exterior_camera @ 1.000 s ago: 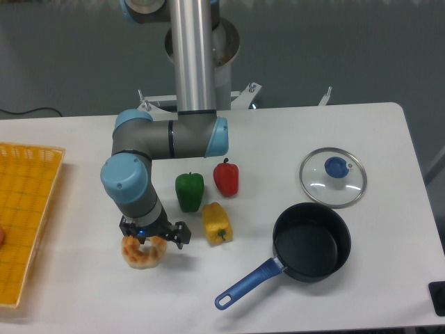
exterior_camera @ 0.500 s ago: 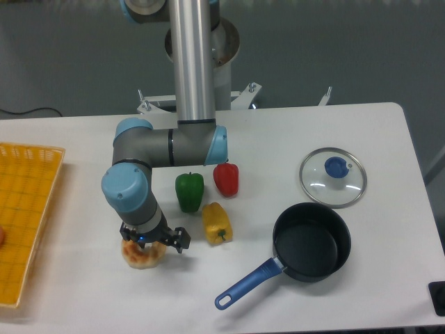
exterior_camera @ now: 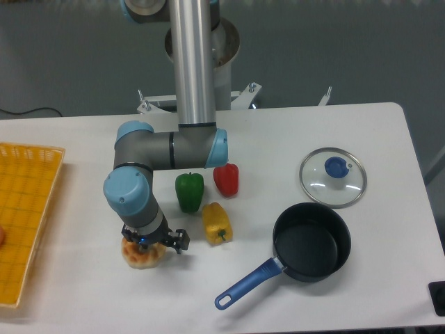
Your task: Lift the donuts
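Right now the gripper (exterior_camera: 144, 243) is down on top of the donuts (exterior_camera: 141, 255), which sit on the white desk (exterior_camera: 278, 132) toward its front left, with the fingers still open. Just to the right lies a yellow pepper (exterior_camera: 217, 222), with a green pepper (exterior_camera: 189, 191) and a red pepper (exterior_camera: 226, 179) behind it. Further right we have a dark saucepan (exterior_camera: 311, 243) with a blue handle, a glass lid (exterior_camera: 333, 177) beyond it, and a yellow basket (exterior_camera: 28, 202) at the left edge.
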{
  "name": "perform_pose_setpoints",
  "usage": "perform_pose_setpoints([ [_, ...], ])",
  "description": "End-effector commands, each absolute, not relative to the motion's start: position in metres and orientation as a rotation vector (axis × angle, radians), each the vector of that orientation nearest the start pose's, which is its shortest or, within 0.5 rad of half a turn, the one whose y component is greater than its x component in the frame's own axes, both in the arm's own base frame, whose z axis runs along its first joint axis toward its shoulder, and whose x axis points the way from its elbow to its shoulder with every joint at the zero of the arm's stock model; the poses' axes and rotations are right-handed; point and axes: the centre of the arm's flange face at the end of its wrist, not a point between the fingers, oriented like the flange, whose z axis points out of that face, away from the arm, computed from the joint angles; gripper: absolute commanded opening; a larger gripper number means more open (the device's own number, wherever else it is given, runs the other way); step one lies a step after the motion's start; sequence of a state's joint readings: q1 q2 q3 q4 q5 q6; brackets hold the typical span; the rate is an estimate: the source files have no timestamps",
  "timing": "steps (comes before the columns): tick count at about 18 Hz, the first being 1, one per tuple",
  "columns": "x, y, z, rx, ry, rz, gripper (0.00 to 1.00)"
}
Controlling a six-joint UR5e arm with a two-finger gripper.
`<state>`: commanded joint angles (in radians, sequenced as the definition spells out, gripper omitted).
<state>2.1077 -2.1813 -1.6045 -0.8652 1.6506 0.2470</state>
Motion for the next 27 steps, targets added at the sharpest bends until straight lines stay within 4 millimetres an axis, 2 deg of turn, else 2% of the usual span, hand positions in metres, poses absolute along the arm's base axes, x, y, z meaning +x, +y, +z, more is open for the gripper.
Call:
perform_pose_setpoints([
  [1, -0.231, 0.634, 0.182, -3.077, -0.451, 0.152, 0.7],
  [3, -0.232, 0.633, 0.181, -3.082, -0.423, 0.153, 0.69],
  [9, -0.232, 0.632, 0.186, -3.081, -0.406, 0.155, 0.44],
  [16, -0.231, 0.632, 0.194, -3.07, -0.41, 0.164, 0.29],
  [21, -0.232, 0.631, 0.201, -3.061, -0.409, 0.167, 0.28],
  [27, -0.237, 0.627, 0.239, -3.016, -0.414, 0.199, 0.28],
])
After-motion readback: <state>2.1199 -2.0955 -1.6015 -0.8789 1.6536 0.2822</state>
